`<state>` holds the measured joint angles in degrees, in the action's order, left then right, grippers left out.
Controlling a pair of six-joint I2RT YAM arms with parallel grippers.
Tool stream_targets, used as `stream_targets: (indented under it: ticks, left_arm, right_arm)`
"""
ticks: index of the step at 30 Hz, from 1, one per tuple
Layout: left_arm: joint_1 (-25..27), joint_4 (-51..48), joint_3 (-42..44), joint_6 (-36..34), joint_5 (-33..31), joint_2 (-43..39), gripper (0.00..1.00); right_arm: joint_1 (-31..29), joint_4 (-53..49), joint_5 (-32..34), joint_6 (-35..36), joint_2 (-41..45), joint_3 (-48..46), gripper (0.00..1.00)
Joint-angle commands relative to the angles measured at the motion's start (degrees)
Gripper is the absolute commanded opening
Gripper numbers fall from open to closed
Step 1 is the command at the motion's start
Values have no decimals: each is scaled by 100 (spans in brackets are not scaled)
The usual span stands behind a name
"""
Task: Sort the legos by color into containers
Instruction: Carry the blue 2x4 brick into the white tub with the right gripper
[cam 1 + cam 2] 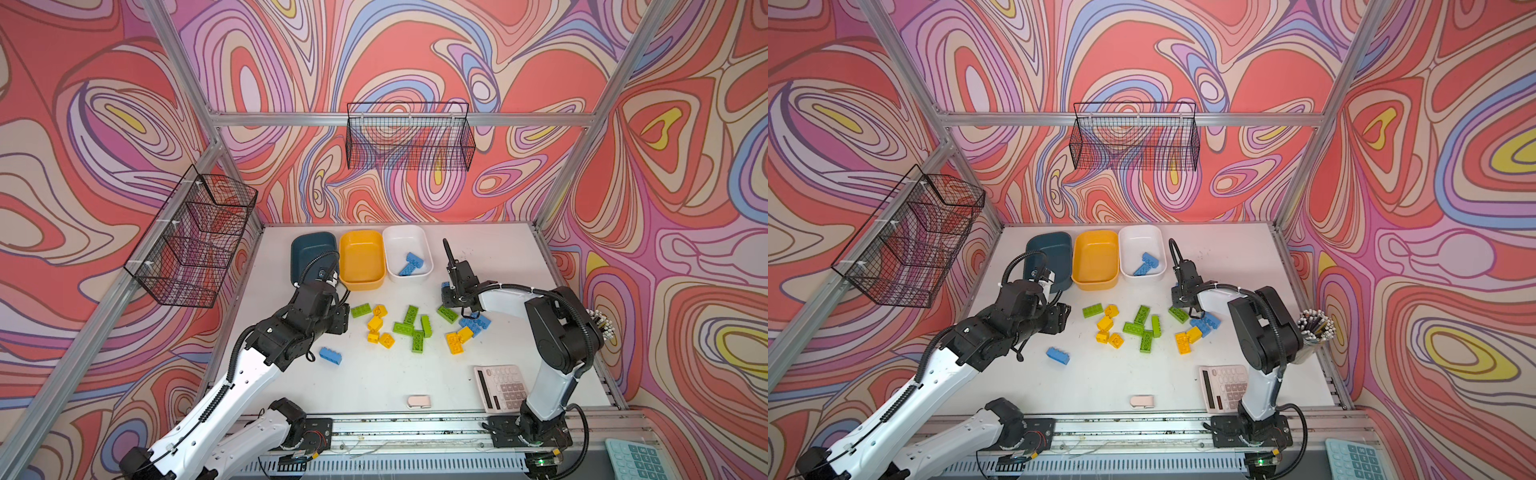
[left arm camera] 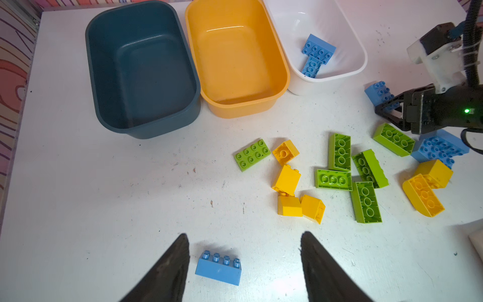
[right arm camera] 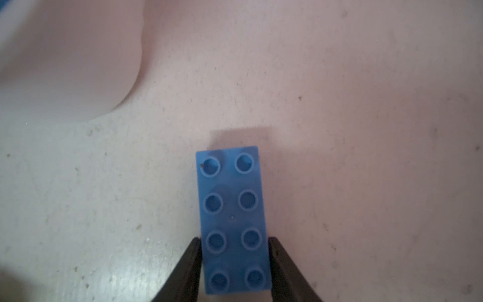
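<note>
Blue brick [image 3: 231, 204] sits pinched inside right gripper [image 3: 234, 239]

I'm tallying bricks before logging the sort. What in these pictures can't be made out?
Pile of blue studded plastic bricks: count unclear; the black-and-white right arm overlaps it in both top views and the left wrist view.
Pink rectangular calculator: arm hides one corner in both top views; key labels too small.
Small pale rounded object in both top views: too small to identify.
</note>
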<state>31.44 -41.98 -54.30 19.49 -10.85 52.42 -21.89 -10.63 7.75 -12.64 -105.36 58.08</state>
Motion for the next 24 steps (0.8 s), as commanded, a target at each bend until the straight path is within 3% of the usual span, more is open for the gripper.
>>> stream_targets:
  ticks: [1,4,11,18,24]
  left_arm:
    - [-33,12,89,-64,-181,-104,67]
    - [-33,70,122,-89,-141,-136,67]
    - [-605,188,90,85,518,-161,67]
    - [-707,252,305,190,368,-513,67]
    - [-707,253,289,217,364,-462,67]
  right_arm:
    - [-13,-72,107,45,-50,63,31]
    - [-18,-70,34,-1,10,55,22]
    - [-87,-190,20,-28,582,153,21]
    - [-308,-587,-263,-12,982,918,22]
    - [-437,-736,-617,-36,601,1949,22]
